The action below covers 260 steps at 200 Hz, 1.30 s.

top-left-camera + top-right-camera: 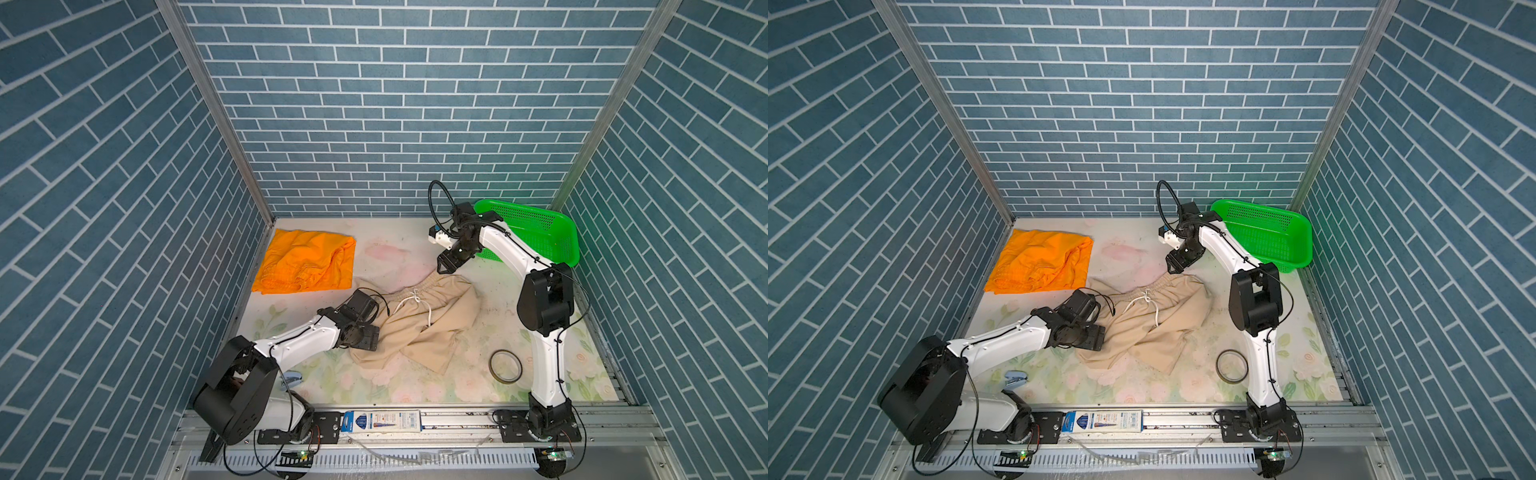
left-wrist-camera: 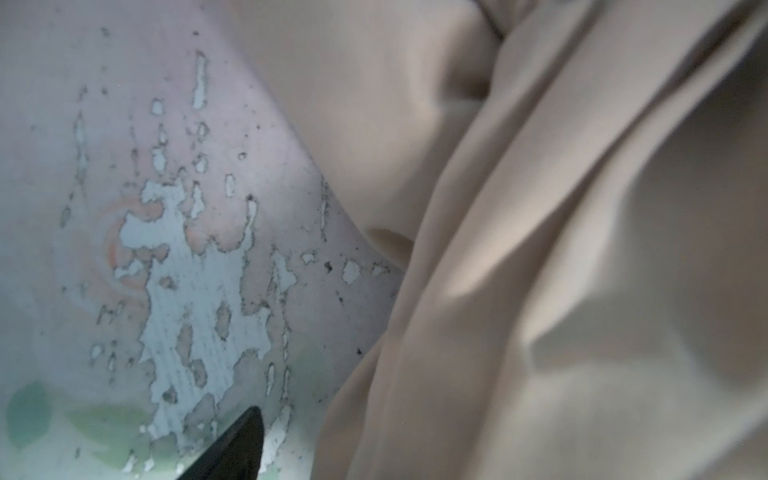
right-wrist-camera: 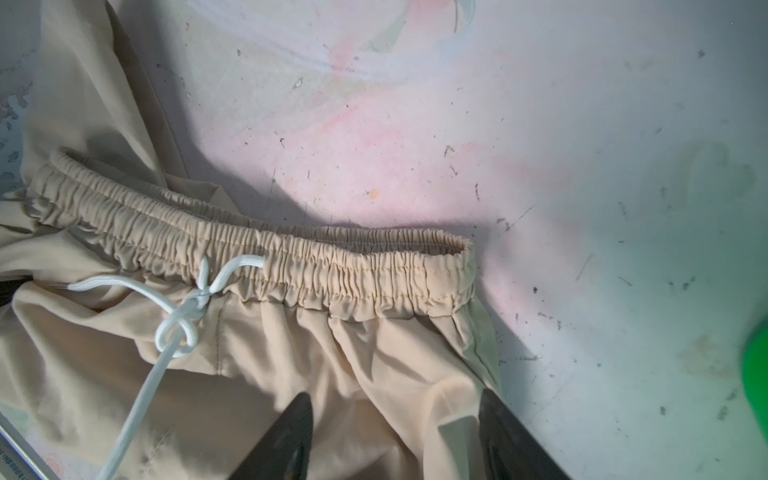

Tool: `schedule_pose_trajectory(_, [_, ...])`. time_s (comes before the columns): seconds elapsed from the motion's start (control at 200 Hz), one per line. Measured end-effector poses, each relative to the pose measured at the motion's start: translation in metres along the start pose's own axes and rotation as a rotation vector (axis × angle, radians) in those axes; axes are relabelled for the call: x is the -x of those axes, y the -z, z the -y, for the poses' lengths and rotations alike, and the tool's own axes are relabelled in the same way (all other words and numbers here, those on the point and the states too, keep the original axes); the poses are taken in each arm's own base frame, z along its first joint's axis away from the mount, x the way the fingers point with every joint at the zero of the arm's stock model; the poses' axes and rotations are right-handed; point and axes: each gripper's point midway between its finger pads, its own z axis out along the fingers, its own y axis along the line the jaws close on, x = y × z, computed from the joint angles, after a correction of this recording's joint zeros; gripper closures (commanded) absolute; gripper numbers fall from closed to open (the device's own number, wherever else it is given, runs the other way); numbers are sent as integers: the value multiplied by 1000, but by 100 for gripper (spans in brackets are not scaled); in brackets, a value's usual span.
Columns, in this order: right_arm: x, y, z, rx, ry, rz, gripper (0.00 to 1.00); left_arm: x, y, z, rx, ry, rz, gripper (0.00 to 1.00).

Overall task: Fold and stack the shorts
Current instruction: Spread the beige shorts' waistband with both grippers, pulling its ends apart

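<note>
One desk, printed with pale flowers and worn bare in patches, carries everything. Two pairs of shorts lie on it, unstacked. The beige shorts are the larger spread: crumpled at mid-desk, legs twisted toward the near edge, gathered waistband on the far side. The orange shorts lie roughly folded to the far left of the beige pair, close to it; whether the two touch I cannot tell. One green basket, perforated, stands to the far right of the beige pair, clear of it.

Two arms reach in. The left pincer sits low at the beige pair's left edge, against the cloth; only one black finger shows, but its jaws stand wide apart. The right pincer hangs just over the right end of the waistband, jaws apart, with nothing clamped.

One dark tape ring lies to the near right of the beige pair, apart from it. One white drawstring, tied in a bow, trails down the beige front.

Only the top views show the orange pair and the ring. The right wrist view alone shows the waistband's fine gathers and the bow's knot; the left wrist view gives only smooth beige folds and peeling print.
</note>
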Motion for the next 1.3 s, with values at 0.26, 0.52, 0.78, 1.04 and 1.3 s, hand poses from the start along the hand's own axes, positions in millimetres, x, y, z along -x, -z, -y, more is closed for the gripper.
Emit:
schedule_pose_trajectory(0.26, [-1, -31, 12, 49, -27, 3, 35, 36, 49, 15, -90, 38, 118, 0])
schedule_pose_trajectory(0.52, [7, -50, 23, 51, -26, 36, 37, 63, 84, 4, -203, 138, 221, 0])
schedule_pose_trajectory(0.78, [-2, -73, 27, 89, -54, 9, 78, 82, 40, 17, -254, 142, 98, 0])
schedule_pose_trajectory(1.04, [4, -69, 16, 169, -105, 78, 100, 111, 10, 23, -300, 173, 54, 0])
schedule_pose_trajectory(1.3, [14, -57, 5, 213, -126, 162, 100, 142, -4, 14, -367, 246, 66, 13])
